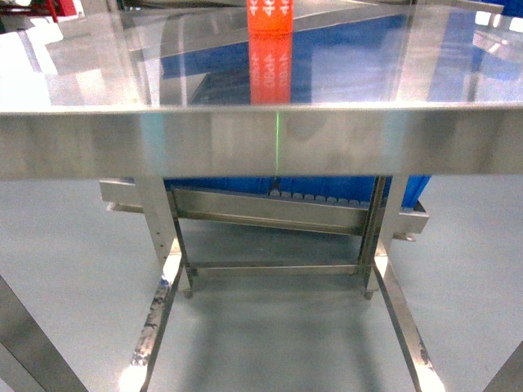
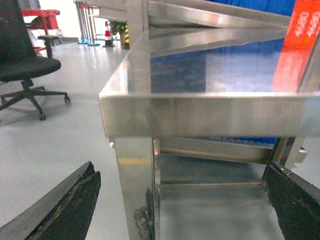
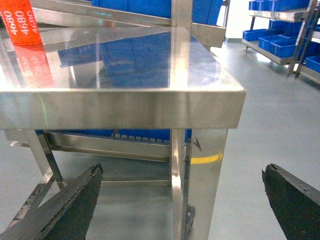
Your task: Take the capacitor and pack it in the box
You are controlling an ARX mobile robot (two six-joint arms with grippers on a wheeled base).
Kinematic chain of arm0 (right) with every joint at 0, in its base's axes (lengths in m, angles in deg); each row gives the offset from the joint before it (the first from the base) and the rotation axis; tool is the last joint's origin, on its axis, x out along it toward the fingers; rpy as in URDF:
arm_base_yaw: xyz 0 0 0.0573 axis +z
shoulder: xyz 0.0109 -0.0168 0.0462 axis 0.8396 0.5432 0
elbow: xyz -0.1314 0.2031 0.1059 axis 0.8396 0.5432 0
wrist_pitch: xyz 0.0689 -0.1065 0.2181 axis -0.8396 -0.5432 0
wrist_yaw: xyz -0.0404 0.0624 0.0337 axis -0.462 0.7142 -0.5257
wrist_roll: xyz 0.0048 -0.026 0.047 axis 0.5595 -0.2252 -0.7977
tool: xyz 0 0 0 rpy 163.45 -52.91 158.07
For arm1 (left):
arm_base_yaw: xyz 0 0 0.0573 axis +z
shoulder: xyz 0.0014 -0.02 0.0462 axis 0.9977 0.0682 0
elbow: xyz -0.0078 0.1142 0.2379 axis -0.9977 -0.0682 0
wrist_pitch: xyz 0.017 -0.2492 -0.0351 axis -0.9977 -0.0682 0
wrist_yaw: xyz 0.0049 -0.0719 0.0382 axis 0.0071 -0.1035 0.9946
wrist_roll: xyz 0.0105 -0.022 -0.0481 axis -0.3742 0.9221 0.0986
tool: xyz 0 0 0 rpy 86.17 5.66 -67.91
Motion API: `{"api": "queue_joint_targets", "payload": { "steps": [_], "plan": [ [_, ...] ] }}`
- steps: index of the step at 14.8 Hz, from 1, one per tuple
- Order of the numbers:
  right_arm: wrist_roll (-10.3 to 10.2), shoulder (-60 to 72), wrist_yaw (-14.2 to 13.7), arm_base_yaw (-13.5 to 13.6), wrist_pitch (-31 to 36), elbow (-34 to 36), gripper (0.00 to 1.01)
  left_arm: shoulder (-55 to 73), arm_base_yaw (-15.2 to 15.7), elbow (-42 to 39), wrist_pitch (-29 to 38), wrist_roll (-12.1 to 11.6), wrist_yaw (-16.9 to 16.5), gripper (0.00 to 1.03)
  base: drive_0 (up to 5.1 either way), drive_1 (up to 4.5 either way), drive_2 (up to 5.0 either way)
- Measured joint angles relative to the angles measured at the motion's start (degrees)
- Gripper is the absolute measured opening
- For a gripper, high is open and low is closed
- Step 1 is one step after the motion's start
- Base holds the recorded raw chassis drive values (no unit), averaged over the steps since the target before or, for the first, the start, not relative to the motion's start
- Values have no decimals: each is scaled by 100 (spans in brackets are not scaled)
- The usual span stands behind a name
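The capacitor [image 1: 270, 16] is an orange cylinder printed "4680", standing upright at the far middle of the steel table [image 1: 261, 139]. It also shows at the upper right of the left wrist view, capacitor [image 2: 302, 25], and the upper left of the right wrist view, capacitor [image 3: 20, 22]. My left gripper [image 2: 181, 167] is open and empty, held below the tabletop in front of the table's left corner. My right gripper [image 3: 182, 169] is open and empty, low before the right corner leg. Neither gripper shows in the head view. The box is out of view.
The table's front apron and legs [image 3: 200, 180] stand directly ahead of both grippers. A black office chair [image 2: 25, 65] sits on the floor to the left. Blue crates [image 3: 280, 40] fill shelving to the right, and blue bins [image 1: 343, 189] lie behind the table.
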Motion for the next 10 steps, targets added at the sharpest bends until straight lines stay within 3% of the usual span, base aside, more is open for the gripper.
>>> {"api": "queue_joint_targets", "payload": {
  "steps": [10],
  "plan": [
    [-7, 0, 0, 0, 17, 0, 98, 0, 0, 0, 17, 0, -7, 98, 0, 0, 0]
  ]
}}
